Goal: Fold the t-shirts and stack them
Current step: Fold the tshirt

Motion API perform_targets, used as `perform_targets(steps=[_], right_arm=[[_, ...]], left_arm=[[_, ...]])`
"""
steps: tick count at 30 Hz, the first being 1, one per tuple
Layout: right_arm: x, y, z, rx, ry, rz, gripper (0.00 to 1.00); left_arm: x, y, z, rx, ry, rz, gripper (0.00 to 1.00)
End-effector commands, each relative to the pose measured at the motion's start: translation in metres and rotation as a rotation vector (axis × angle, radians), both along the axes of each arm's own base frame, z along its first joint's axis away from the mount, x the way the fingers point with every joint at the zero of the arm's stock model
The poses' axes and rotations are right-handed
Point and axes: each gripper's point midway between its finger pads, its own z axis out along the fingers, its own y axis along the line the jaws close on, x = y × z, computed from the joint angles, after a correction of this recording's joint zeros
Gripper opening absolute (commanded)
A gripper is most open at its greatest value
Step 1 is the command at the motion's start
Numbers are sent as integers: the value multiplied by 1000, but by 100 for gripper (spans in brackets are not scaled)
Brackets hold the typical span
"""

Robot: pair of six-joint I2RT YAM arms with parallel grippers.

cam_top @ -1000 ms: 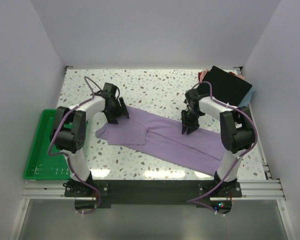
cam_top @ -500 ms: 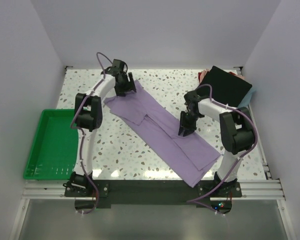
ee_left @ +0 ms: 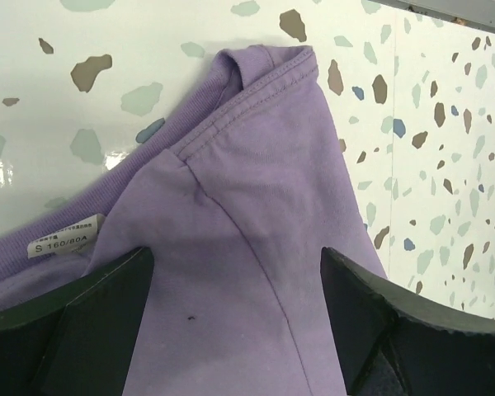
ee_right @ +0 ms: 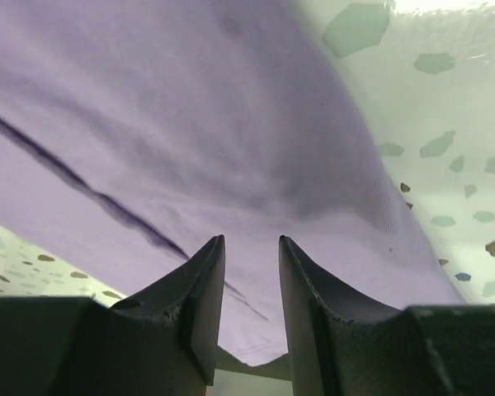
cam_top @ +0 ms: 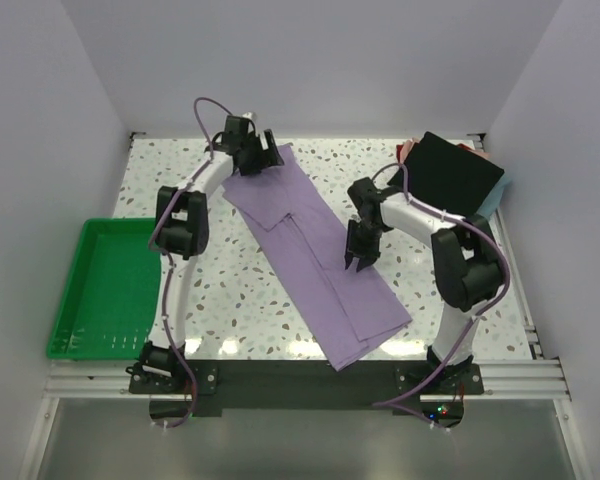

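The large lavender t-shirt [cam_top: 315, 250] lies flat as a long folded strip, running diagonally from the far centre to the near edge. My left gripper [cam_top: 263, 157] is at its far collar end. In the left wrist view [ee_left: 233, 276] its jaws stand wide open over the cloth [ee_left: 256, 165]. My right gripper [cam_top: 360, 262] is down on the shirt's right edge at mid-length. In the right wrist view [ee_right: 252, 243] its jaws stand a narrow gap apart with flat cloth [ee_right: 190, 107] beyond them. A folded black t-shirt [cam_top: 455, 170] tops a stack at the far right, with red/pink [cam_top: 410, 150] and light blue [cam_top: 495, 200] edges showing.
A green plastic tray [cam_top: 65, 300] sits at the table's left edge. White walls enclose the table on three sides. A size label [ee_left: 62, 239] shows at the shirt's collar.
The left gripper swung the collar end from the left-centre to the far centre. The shirt turned from nearly crosswise to a steep diagonal. The right gripper shifted slightly left with it.
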Motion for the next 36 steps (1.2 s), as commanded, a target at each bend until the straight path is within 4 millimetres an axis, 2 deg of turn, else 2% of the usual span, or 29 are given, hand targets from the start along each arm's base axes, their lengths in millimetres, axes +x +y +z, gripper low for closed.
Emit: perform_targets(steps=[1, 2, 3, 4, 5, 6, 7, 8, 9, 10, 11, 12, 13, 14, 18, 20, 23, 25, 29, 30, 31, 33, 34, 36], right_arm=[[11, -1, 55, 4, -118, -7, 37], [8, -1, 59, 6, -123, 2, 37], [1, -2, 55, 0, -115, 13, 37], [-3, -4, 54, -3, -113, 19, 37], [-9, -4, 54, 3, -113, 26, 37], [-21, -5, 44, -3, -88, 38, 37], [-27, -4, 40, 0, -84, 46, 36], [-42, -4, 31, -9, -64, 63, 36], [-43, -1, 28, 4, -75, 65, 36], [-48, 1, 24, 8, -70, 54, 36], [-59, -2, 15, 5, -50, 52, 36], [-57, 2, 12, 19, -67, 48, 36], [-60, 3, 9, 24, -65, 35, 36], [-66, 2, 2, 17, -54, 36, 36], [-68, 5, -13, 17, -64, 23, 36], [-74, 9, -20, 14, -49, 22, 36], [-85, 17, -31, 0, -12, 28, 36], [-95, 30, -40, -13, 13, 45, 36], [-118, 65, -52, -5, 42, 93, 35], [-121, 73, -54, 2, 42, 98, 35], [-123, 81, -54, 4, 47, 90, 35], [-126, 100, -55, 7, 41, 105, 35], [-126, 106, -56, 8, 40, 106, 35], [-125, 122, -55, 10, 36, 112, 34]], left_arm=[[17, -8, 30, -14, -124, -33, 88], [16, -10, 40, -21, -135, -33, 88], [14, -13, 62, -29, -162, -32, 88], [11, -14, 72, -39, -166, -22, 88], [2, -11, 65, -28, -137, -10, 88], [-3, -10, 85, -31, -160, 0, 88], [-10, -8, 85, -28, -144, 14, 88], [-24, -2, 66, -2, -85, 35, 88], [-32, 2, 73, 0, -76, 47, 88], [-47, 6, 52, 15, -11, 61, 88], [-55, 8, 45, 18, 13, 66, 88], [-62, 10, 43, 17, 27, 70, 88], [-74, 11, 25, 16, 71, 74, 89], [-81, 8, 19, 1, 89, 62, 89], [-94, 7, -15, -5, 163, 52, 89], [-94, 10, -32, 11, 189, 53, 89], [-88, 13, -42, 29, 190, 44, 89], [-82, 18, -49, 53, 181, 39, 89], [-71, 18, -55, 67, 140, 0, 89], [-71, 17, -64, 77, 146, -16, 90], [-63, 15, -61, 73, 125, -28, 90], [-59, 10, -69, 65, 115, -59, 90], [-50, 7, -64, 53, 82, -66, 90], [-45, -1, -71, 28, 70, -93, 90]])
